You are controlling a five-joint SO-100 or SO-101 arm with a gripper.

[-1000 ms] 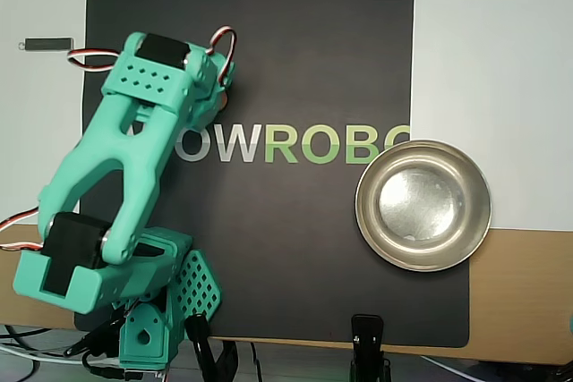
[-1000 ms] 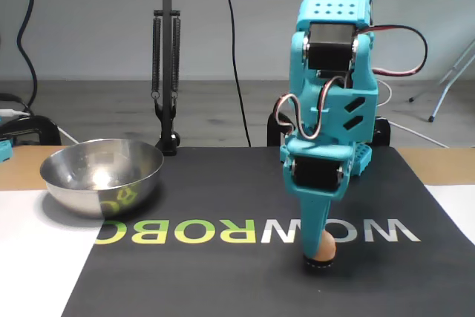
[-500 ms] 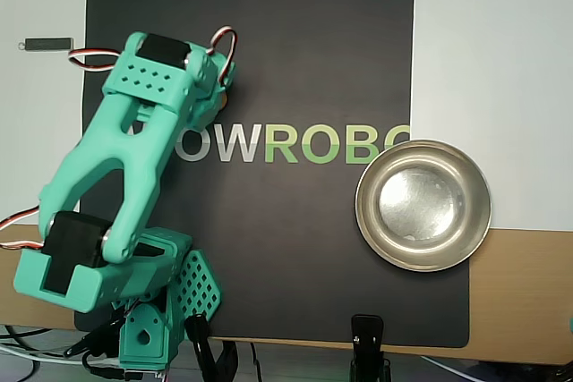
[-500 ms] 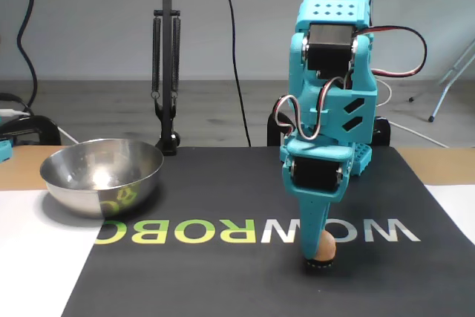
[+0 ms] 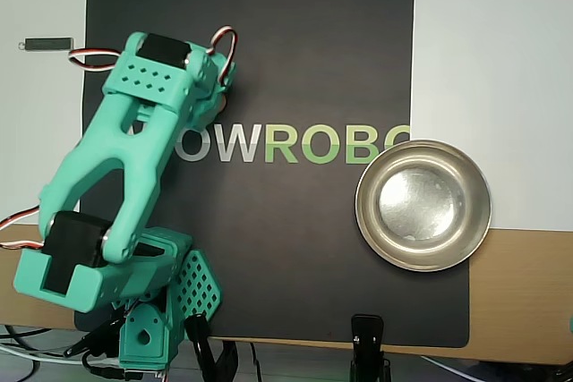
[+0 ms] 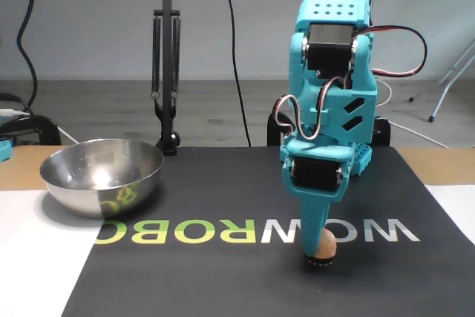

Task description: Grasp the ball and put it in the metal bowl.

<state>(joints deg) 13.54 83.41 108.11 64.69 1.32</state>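
Note:
The peach-orange ball [image 6: 327, 245] rests on the black mat, at the printed letters. My teal gripper [image 6: 320, 258] points straight down with its tip on the mat. One finger [image 6: 312, 231] stands in front of the ball and touches its left side. The other finger is hidden, so the gap between them does not show. In the overhead view the gripper [image 5: 223, 89] covers most of the ball at the mat's upper left. The metal bowl [image 6: 102, 175] stands empty at the left of the fixed view, and at the right of the overhead view, metal bowl [image 5: 423, 205], far from the gripper.
The black mat [image 5: 295, 248] with printed letters lies over a white sheet and a wooden table. The arm's base [image 5: 143, 310] stands at the lower left of the overhead view. A black lamp clamp [image 5: 368, 351] grips the near edge. A small dark stick [image 5: 47, 43] lies at the upper left.
The arm has held still. In the overhead view a small orange patch beside the gripper still shows.

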